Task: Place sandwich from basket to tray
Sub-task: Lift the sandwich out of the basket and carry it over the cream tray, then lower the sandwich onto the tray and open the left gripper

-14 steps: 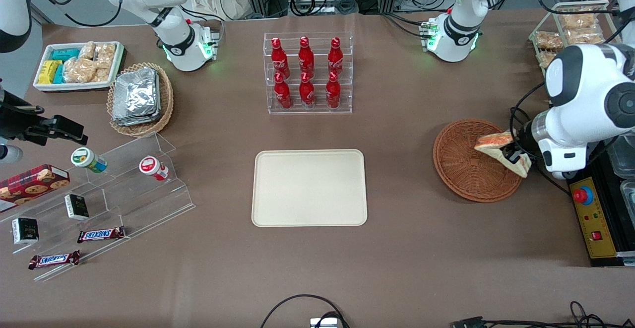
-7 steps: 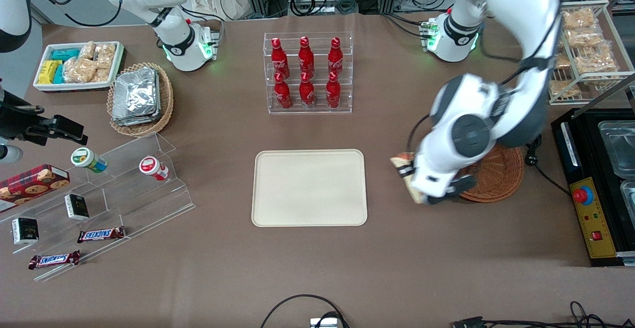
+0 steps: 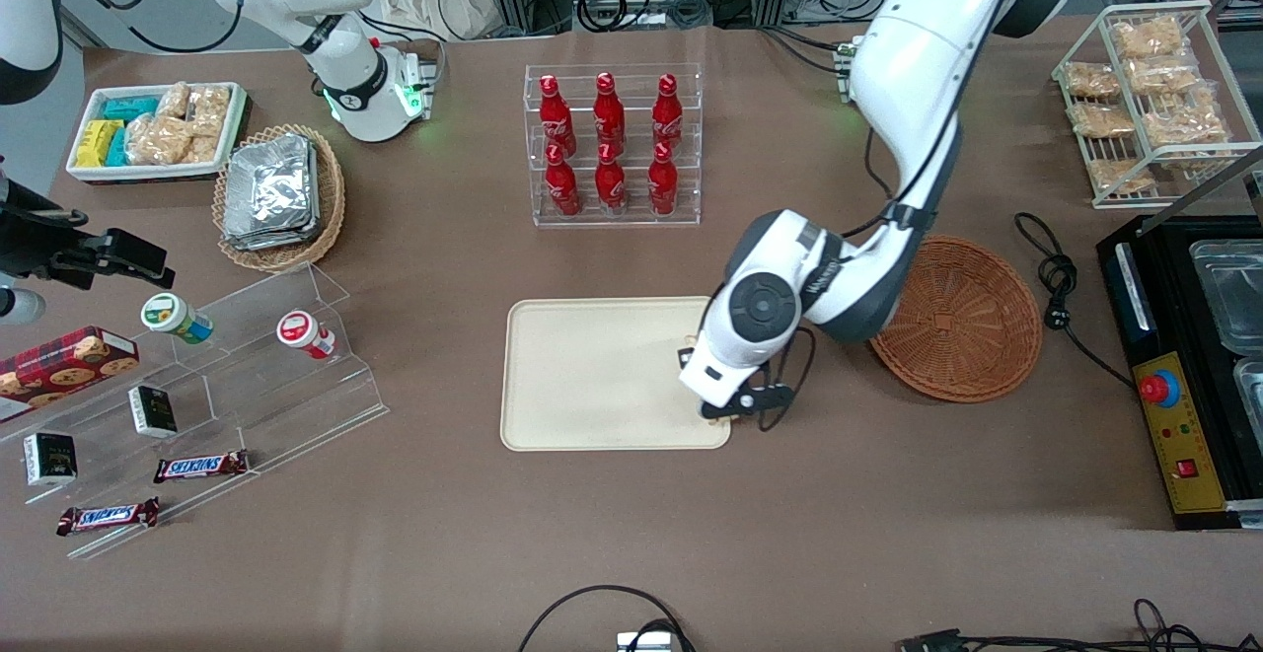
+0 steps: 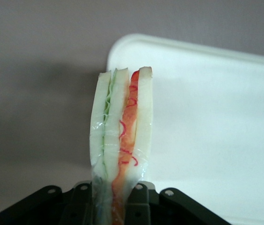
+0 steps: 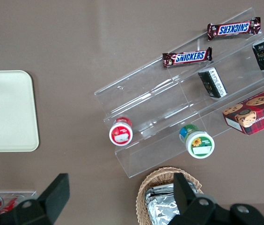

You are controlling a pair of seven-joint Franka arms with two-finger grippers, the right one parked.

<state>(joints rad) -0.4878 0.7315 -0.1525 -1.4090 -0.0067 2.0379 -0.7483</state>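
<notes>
My left gripper hangs over the edge of the cream tray that faces the working arm's end, close to the corner nearer the front camera. It is shut on the sandwich, a wrapped wedge of pale bread with green and orange-red layers, held upright between the black fingers. In the left wrist view the tray lies below and beside the sandwich. In the front view the wrist hides almost all of the sandwich. The reddish-brown wicker basket stands empty beside the tray, toward the working arm's end.
A clear rack of red bottles stands farther from the front camera than the tray. A white wire rack of snack bags, a coiled cable and a black control box lie toward the working arm's end. Acrylic shelves lie toward the parked arm's end.
The left arm has carried the sandwich out of the basket and sideways across the table to the tray's edge. The basket now shows empty.
</notes>
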